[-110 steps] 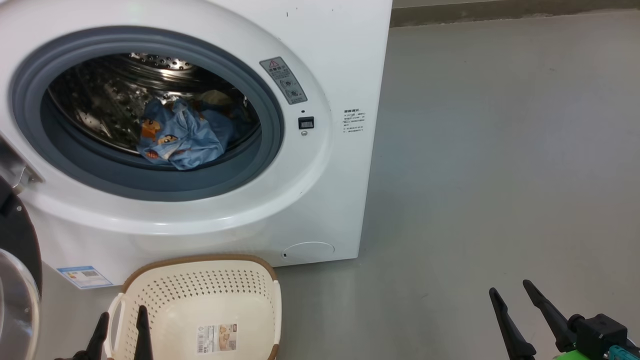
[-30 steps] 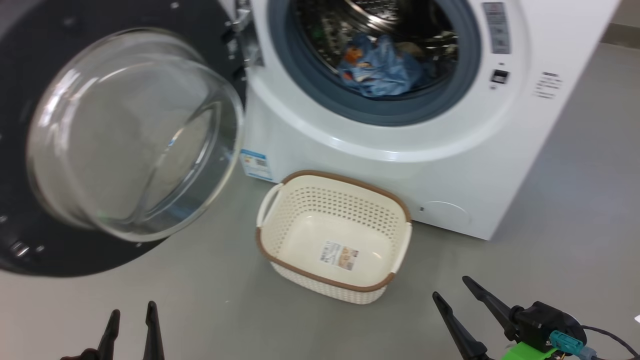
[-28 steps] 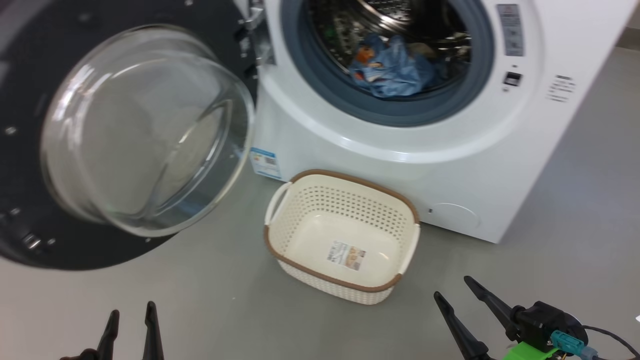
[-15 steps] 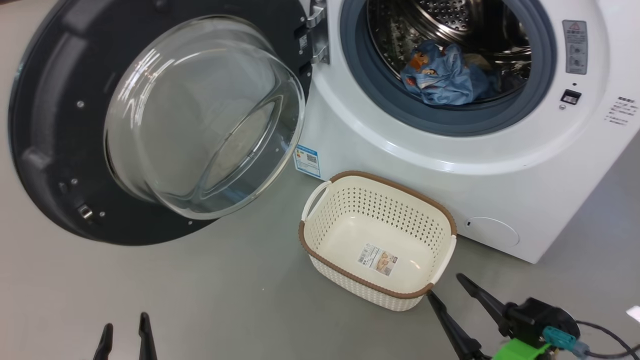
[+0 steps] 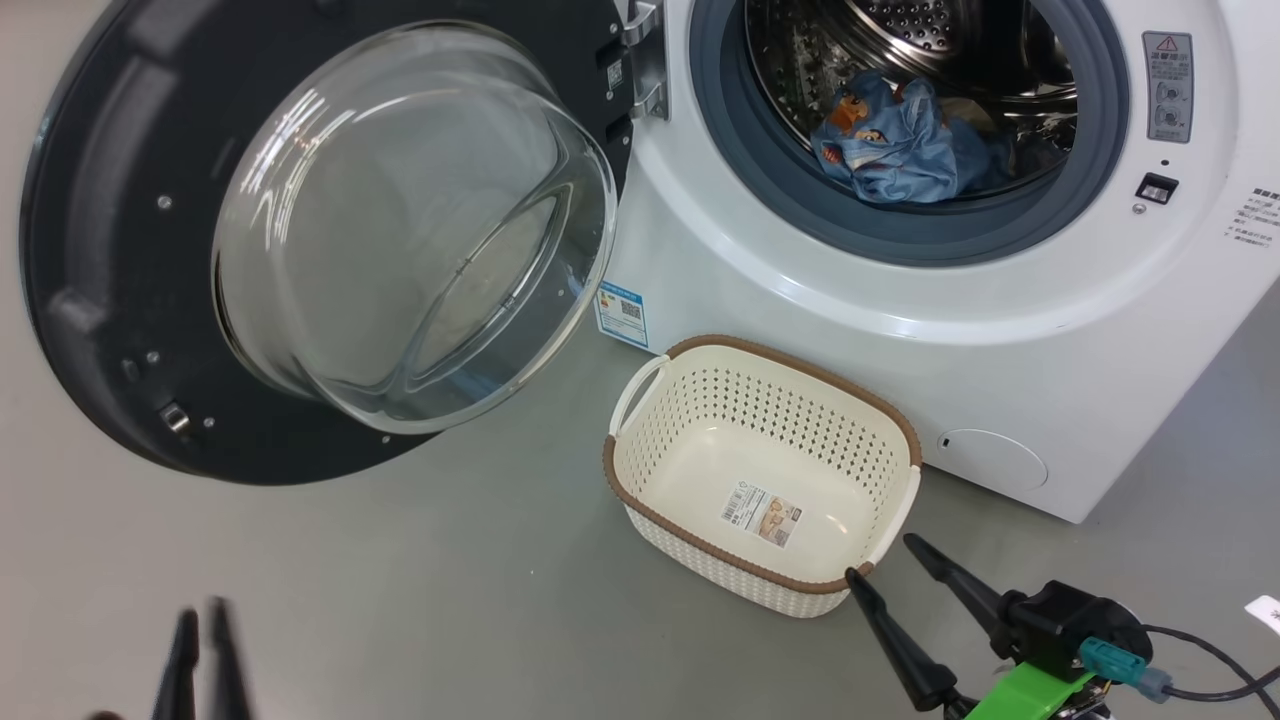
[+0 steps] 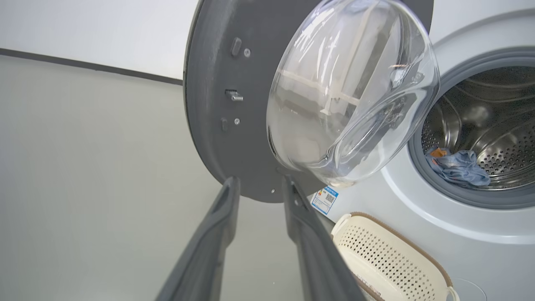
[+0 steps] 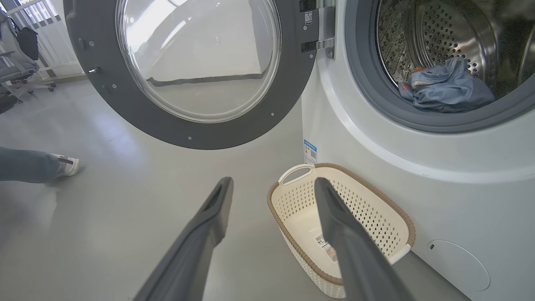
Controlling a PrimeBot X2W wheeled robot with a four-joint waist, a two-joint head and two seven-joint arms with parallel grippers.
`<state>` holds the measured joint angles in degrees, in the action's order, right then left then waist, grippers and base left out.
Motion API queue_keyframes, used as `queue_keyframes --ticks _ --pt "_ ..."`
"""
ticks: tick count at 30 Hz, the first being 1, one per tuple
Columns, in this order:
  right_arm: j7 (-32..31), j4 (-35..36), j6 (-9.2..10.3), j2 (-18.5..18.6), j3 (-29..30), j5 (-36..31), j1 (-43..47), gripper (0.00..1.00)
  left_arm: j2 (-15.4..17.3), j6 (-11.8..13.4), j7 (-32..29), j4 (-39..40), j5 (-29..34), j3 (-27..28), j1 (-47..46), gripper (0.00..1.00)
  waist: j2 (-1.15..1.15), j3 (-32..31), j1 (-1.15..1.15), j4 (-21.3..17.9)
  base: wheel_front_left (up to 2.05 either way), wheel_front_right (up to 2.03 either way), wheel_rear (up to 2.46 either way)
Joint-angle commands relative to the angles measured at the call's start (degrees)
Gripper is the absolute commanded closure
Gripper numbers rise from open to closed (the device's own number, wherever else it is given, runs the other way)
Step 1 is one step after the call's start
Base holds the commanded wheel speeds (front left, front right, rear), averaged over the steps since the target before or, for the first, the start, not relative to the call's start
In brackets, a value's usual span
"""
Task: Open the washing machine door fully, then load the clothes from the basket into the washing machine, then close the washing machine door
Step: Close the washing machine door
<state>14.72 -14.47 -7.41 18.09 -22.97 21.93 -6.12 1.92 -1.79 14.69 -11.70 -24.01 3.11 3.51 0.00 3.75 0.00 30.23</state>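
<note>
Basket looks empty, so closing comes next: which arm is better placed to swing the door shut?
Probably the left. The left gripper is on the side of the round glossy black door, fingers aimed at its lower rim. The right gripper hovers by the empty cream perforated plastic basket, farther off.

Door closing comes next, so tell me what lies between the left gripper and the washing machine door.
Just bare grey floor, as the head view shows, from the left gripper up to the washing machine door. The basket stands off to the right.
</note>
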Motion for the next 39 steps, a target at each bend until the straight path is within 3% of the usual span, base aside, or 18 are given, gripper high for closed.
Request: queue_keyframes --ticks 1,7,13,14,16,21,23,29,39 --pt "0.28 1.25 -0.08 0.42 -0.22 0.73 -1.45 0.00 0.96 -0.59 0.30 2.94 -0.41 3.04 -1.53 1.00 0.00 -0.13 0.00 -0.07 0.00 0.00 0.00" --pt "0.28 1.90 -0.08 -0.37 1.58 0.19 0.76 0.00 1.57 -3.54 0.30 11.04 -0.42 8.62 -4.70 1.00 0.00 -0.50 0.00 -0.38 0.00 0.00 0.00" --pt "0.28 2.47 -0.08 -0.66 3.41 -0.34 2.62 0.00 8.85 -5.26 -0.56 11.82 -5.94 12.20 -15.37 1.00 0.00 -0.40 0.00 -0.69 0.00 0.00 0.00" --pt "0.28 2.70 -0.08 -0.63 3.68 -0.57 2.84 0.00 12.60 -5.49 -1.67 9.35 -10.07 13.61 -20.66 1.00 0.00 0.01 0.00 -1.13 0.00 0.00 0.00" --pt "0.28 2.87 -0.08 -0.46 3.83 -0.77 2.71 0.00 16.31 -5.60 -2.75 5.88 -13.78 14.66 -25.69 1.00 0.00 0.60 0.00 -1.75 0.00 0.00 0.00" --pt "0.28 3.21 -0.08 0.14 4.24 -1.05 2.15 0.00 22.59 -5.68 -8.28 -7.55 -26.73 17.25 -37.56 1.00 0.00 2.20 0.00 -3.10 0.00 0.00 0.00" --pt "0.28 3.28 -0.08 0.30 4.24 -1.10 2.02 0.00 23.71 -5.68 -9.85 -10.72 -29.21 17.74 -39.66 1.00 0.00 2.58 0.00 -3.35 0.00 0.00 0.00" --pt "0.28 3.57 -0.08 1.31 4.25 -1.28 1.01 0.00 28.70 -5.69 -23.02 -27.95 -39.68 18.55 -48.84 1.00 0.00 4.86 0.00 -4.46 0.00 0.00 0.00" --pt "0.28 3.96 -0.08 2.40 4.72 -1.51 0.31 0.00 33.04 -5.24 -41.40 -43.83 -43.14 15.04 -56.95 1.00 0.00 7.18 0.00 -4.93 0.00 0.00 0.00"
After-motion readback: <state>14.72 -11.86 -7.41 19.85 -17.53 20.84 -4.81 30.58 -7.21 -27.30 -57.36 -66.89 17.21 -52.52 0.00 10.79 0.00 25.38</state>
